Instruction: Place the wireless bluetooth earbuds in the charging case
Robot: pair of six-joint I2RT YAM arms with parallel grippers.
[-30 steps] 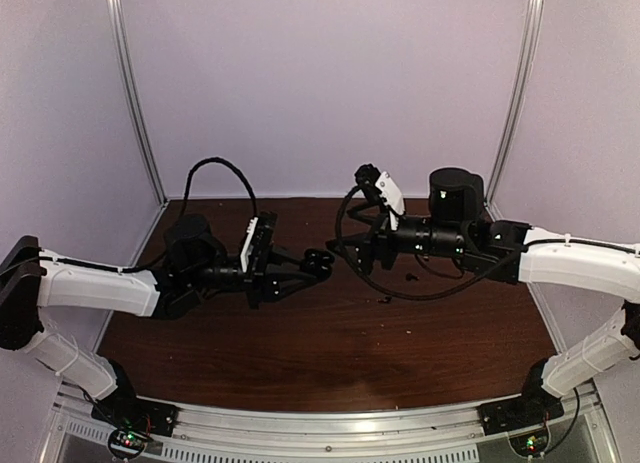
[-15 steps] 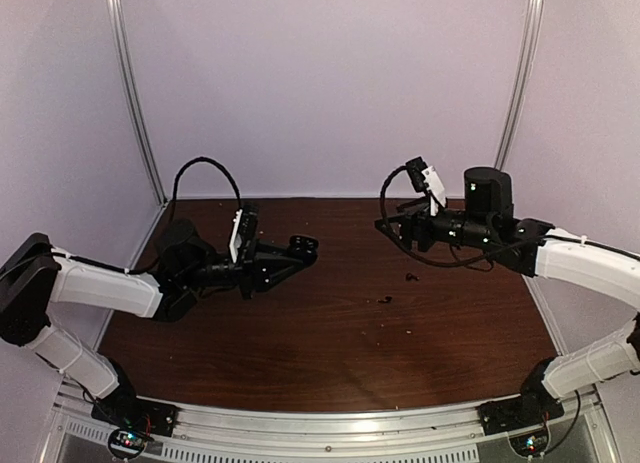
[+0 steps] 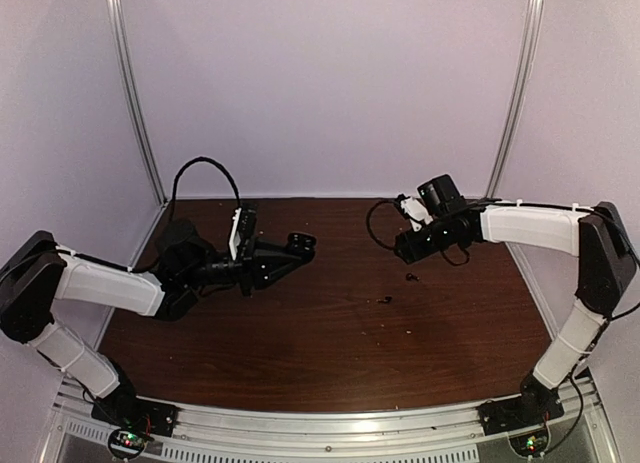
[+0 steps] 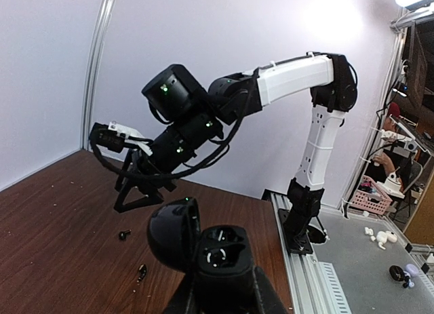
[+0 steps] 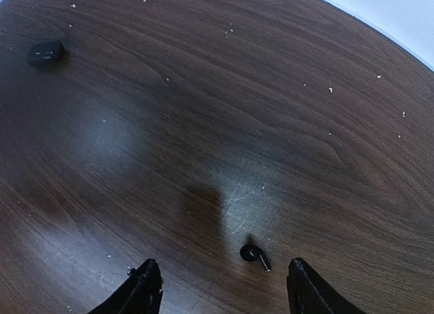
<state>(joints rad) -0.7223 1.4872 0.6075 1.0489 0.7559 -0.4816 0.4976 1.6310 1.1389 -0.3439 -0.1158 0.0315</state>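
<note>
My left gripper (image 3: 297,249) is shut on the black charging case (image 3: 308,243) and holds it above the table's left middle. In the left wrist view the case (image 4: 227,254) is open between my fingers (image 4: 261,297), with its lid (image 4: 173,231) swung left and both sockets empty. Two black earbuds lie on the table, one (image 3: 411,277) just below my right gripper (image 3: 404,251) and one (image 3: 385,300) nearer the middle. In the right wrist view my right gripper (image 5: 224,290) is open low over the wood, with one earbud (image 5: 253,253) between the fingertips (image 5: 146,287). The other earbud (image 5: 46,53) lies close by, beside the left fingertip.
The brown wooden table (image 3: 330,353) carries pale crumb-like specks (image 5: 229,30). White walls and metal posts (image 3: 135,93) enclose the back and sides. An aluminium rail (image 3: 330,423) runs along the near edge. Beyond the table's right side, a pink basket (image 4: 375,195) shows.
The two grippers were close together at the middle and have parted. My right arm swung right and dropped over an earbud. My left arm drew back left with the case.
</note>
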